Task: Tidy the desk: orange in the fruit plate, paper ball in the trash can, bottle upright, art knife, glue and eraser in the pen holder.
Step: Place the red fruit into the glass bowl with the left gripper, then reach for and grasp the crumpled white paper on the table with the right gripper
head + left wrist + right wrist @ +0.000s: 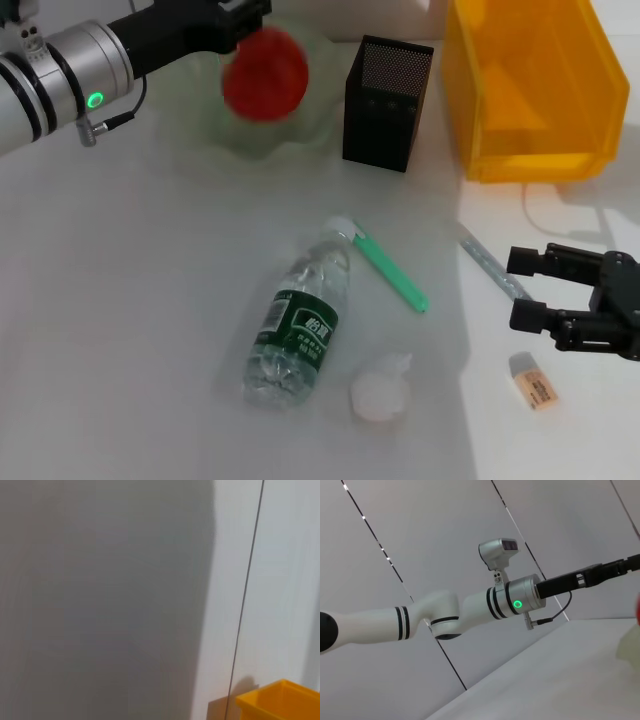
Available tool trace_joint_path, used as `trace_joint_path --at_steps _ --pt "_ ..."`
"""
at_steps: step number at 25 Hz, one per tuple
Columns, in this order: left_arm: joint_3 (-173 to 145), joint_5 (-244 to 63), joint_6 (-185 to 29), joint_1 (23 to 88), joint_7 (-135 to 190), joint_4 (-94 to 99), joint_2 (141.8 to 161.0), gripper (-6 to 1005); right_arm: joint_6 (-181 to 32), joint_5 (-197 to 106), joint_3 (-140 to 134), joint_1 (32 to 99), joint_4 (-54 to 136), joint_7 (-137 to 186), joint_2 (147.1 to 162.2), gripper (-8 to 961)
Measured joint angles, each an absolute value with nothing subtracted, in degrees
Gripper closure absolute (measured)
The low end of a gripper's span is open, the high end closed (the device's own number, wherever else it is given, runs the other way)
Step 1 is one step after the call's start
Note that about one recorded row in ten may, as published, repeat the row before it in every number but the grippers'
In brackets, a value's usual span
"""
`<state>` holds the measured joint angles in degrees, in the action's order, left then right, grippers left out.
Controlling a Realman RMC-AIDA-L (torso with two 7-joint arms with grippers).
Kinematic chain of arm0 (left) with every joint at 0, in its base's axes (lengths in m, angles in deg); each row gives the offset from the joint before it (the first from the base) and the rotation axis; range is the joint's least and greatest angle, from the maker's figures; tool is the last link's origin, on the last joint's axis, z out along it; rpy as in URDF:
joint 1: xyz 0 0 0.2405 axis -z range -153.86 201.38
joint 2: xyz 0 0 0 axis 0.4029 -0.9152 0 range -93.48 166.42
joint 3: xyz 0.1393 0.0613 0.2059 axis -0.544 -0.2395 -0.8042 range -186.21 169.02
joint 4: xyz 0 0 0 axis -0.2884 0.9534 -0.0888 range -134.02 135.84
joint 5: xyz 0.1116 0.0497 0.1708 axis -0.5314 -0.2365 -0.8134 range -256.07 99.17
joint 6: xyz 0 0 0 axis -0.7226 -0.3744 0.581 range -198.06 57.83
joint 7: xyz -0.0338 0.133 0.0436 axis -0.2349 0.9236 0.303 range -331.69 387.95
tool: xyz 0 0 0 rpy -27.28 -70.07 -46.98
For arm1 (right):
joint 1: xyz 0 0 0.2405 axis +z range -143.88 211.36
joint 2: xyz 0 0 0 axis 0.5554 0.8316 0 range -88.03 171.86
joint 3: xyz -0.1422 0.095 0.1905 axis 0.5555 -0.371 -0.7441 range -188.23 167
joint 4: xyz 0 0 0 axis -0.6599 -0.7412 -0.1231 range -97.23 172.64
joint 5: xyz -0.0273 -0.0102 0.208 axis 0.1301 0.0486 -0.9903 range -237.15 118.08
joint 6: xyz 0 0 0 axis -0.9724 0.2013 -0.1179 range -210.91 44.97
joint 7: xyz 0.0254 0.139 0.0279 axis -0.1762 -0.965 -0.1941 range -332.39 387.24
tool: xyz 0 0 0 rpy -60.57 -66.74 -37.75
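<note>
Hovering above the translucent pale green ruffled fruit plate [300, 135], the round red-orange orange [265, 74] is seen at the left tool [245, 25], grip indiscernible; the right tool [535, 290] is held open, empty.

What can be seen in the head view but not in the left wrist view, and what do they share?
Of the two, only the head view shows the orange over the fruit plate at the left gripper, the pen holder, the bottle lying on its side, the paper ball, the eraser and the open right gripper. The left wrist view shows a grey wall. Both show the trash can.
</note>
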<state>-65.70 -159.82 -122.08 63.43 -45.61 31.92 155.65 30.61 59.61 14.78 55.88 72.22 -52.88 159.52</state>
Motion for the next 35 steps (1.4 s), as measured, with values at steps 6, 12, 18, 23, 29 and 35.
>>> trace_joint_path --at_steps 6,12,18,23,29,35 --pt "-65.83 -155.04 -125.79 60.72 -44.01 32.02 155.41 468 29.88 59.62 14.79 55.94 71.82 -52.85 159.51 113" --pt "-65.24 -154.65 -137.39 56.09 -43.94 34.01 154.61 337 30.37 58.97 14.74 56.14 72.01 -53.40 159.34 113" --pt "-65.80 -164.59 -153.60 49.57 -45.45 39.00 150.71 181 34.51 58.33 15.25 56.23 83.55 -65.63 157.30 113" --pt "-65.34 -171.39 -161.34 47.81 -47.43 39.72 148.40 153 39.33 58.24 15.65 56.97 108.75 -84.36 156.99 113" --pt "-63.39 -178.29 -162.03 47.10 -50.25 40.25 148.71 153 40.51 63.85 30.57 61.65 138.45 -105.25 156.79 113" --pt "-61.58 -180.33 -162.02 47.14 -50.28 40.29 149.56 153 39.33 80.08 42.84 67.96 140.50 -111.34 159.31 113"
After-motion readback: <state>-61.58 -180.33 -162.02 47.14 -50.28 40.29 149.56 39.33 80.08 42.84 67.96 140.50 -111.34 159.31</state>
